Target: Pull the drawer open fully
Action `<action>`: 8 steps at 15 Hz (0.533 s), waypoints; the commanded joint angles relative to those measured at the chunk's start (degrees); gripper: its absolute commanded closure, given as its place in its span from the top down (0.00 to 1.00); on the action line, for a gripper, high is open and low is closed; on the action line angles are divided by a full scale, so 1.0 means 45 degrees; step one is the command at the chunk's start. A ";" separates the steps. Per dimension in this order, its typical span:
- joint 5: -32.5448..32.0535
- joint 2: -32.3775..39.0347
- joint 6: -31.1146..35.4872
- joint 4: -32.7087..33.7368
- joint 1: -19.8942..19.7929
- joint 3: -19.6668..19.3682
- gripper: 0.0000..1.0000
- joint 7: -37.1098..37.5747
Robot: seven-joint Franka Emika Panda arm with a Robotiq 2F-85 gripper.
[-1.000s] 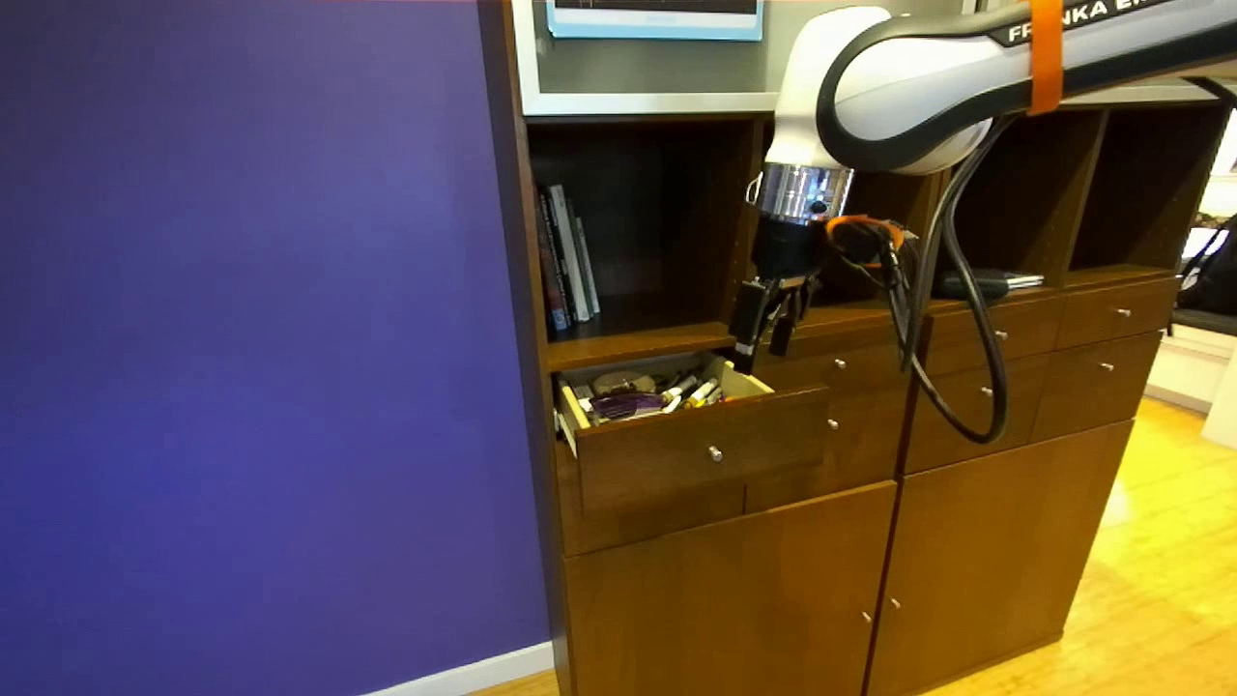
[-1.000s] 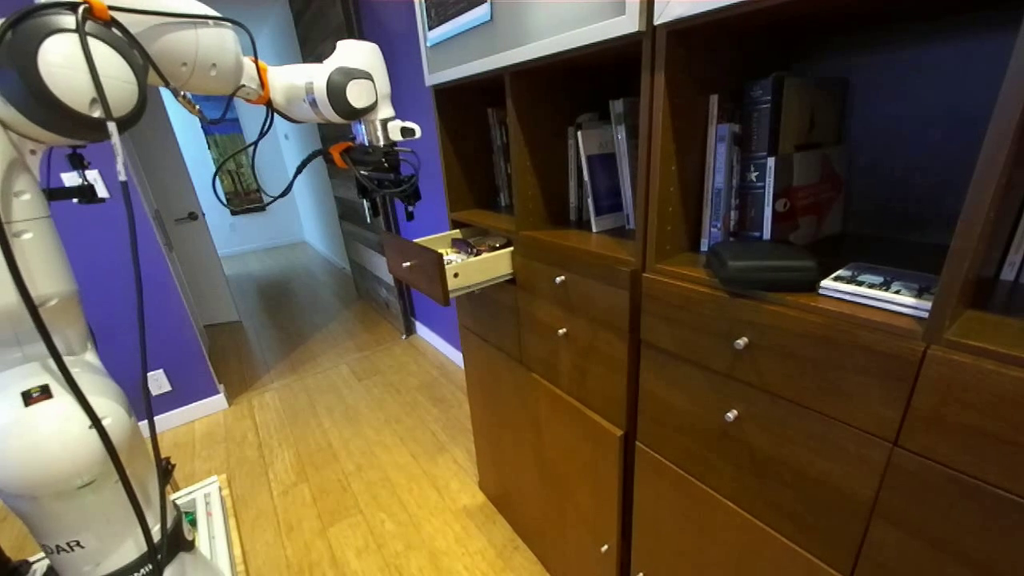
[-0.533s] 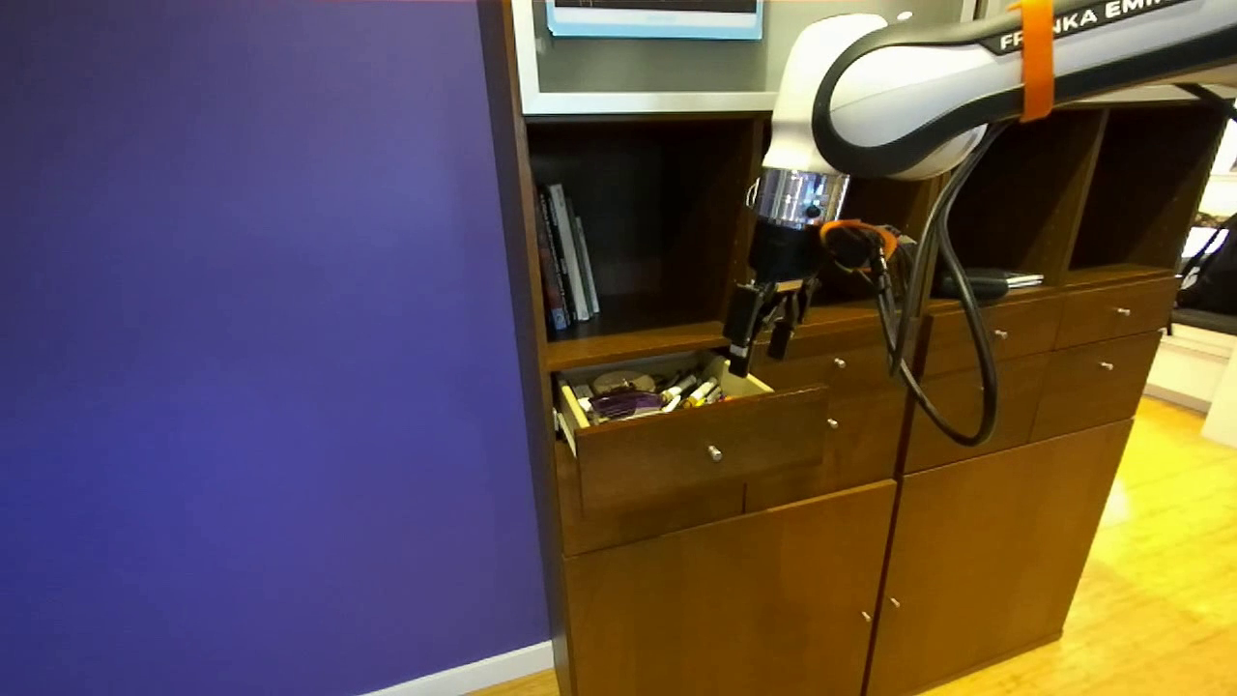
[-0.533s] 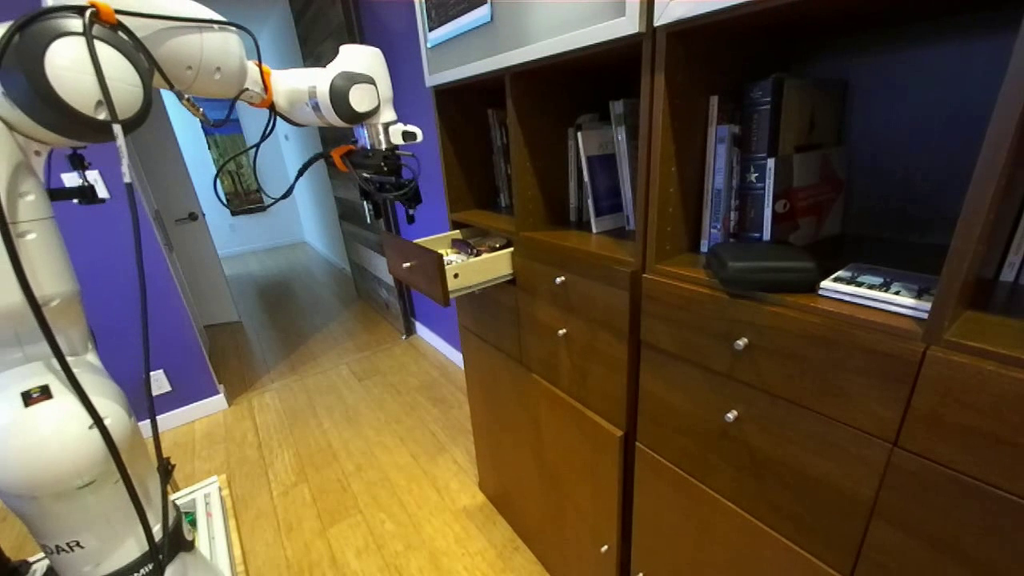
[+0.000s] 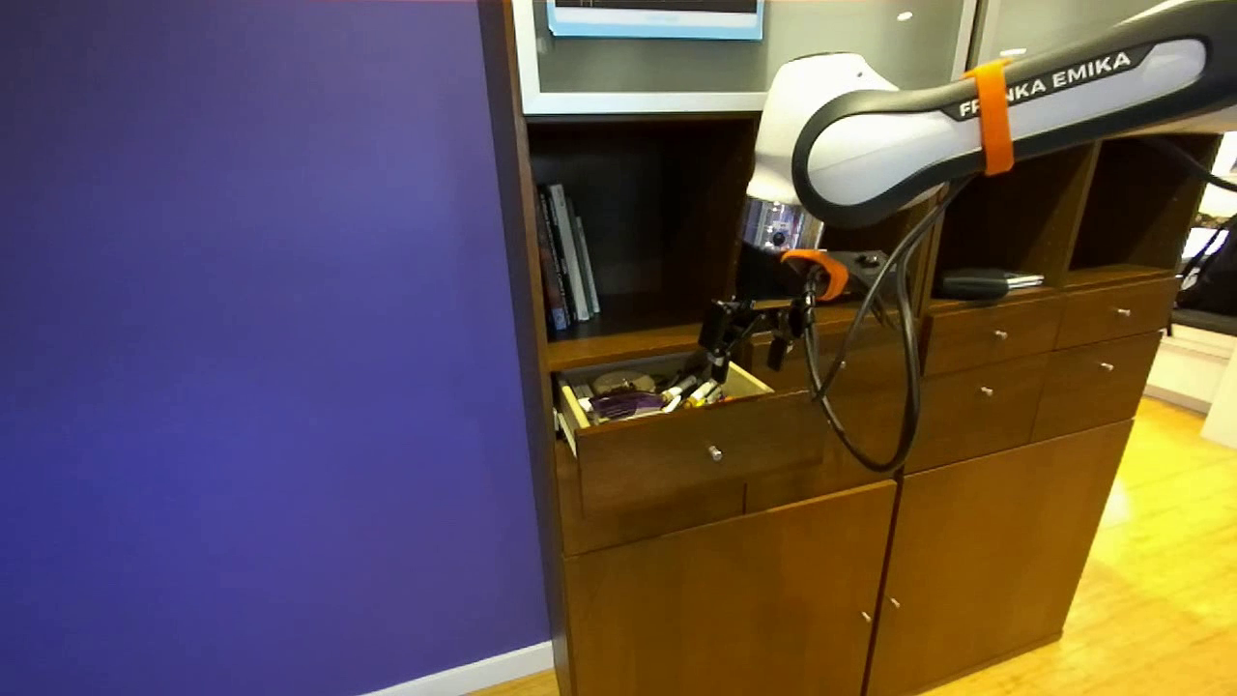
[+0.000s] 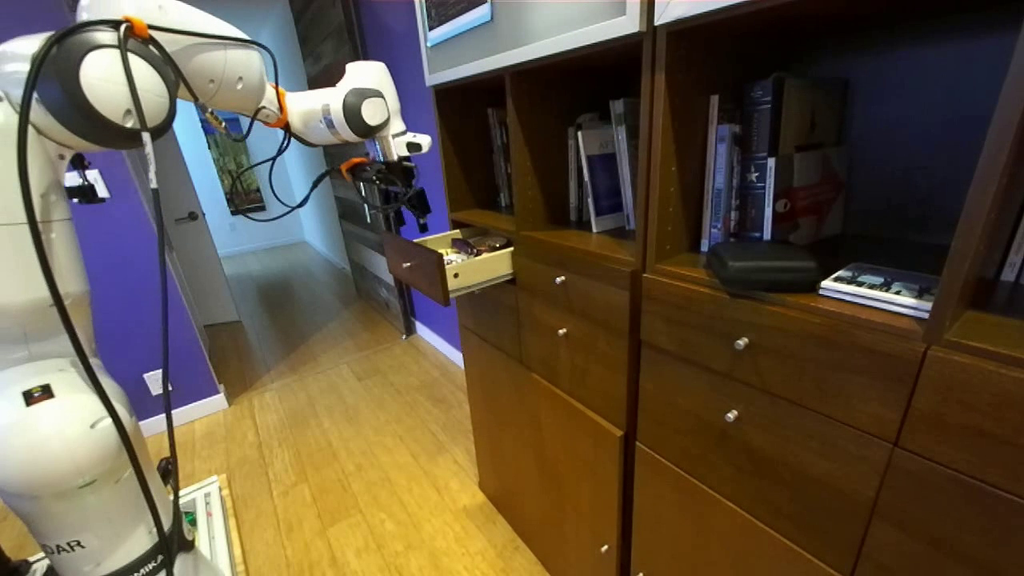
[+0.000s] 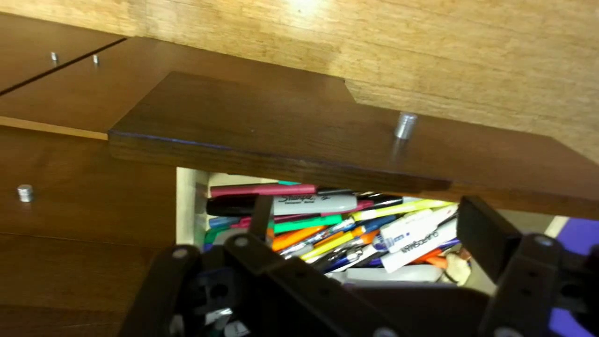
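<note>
The drawer [image 5: 657,464] stands pulled out from the cabinet, its reddish-brown front and silvery knob [image 5: 715,452] facing outward. It also shows in an exterior view [image 6: 416,270] and in the wrist view [image 7: 281,126]. Its pale interior holds pens, markers and small clutter. My gripper [image 5: 747,362] is open and empty, pointing down above the drawer's right part, behind the front panel. In the wrist view the gripper [image 7: 369,224] has its fingers wide apart over the markers [image 7: 416,238], with the front panel's top edge just beyond the tips. The knob [image 7: 405,125] is on the panel's far side, untouched.
Closed drawers with knobs [image 6: 560,280] sit beside and below. Cabinet doors [image 5: 725,599] are underneath. A shelf with books [image 5: 570,256] is above and behind the drawer. A purple wall [image 5: 290,338] stands at the cabinet's side. Cables [image 5: 899,425] hang from the arm.
The arm has come down and closer to the cabinet, bringing the gripper lower over the drawer. The fingers are as wide apart as before. The drawer has not moved.
</note>
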 commanded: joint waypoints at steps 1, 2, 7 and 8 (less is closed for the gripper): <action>-0.1622 0.0301 0.0476 0.0244 0.0454 -0.0265 1.00 0.2570; -0.1771 0.0391 0.0378 0.0300 0.0499 -0.0268 1.00 0.3034; -0.1742 0.0692 0.1019 0.0172 0.0556 -0.0270 1.00 0.4289; -0.1800 0.0754 0.1236 0.0129 0.0562 -0.0293 1.00 0.4401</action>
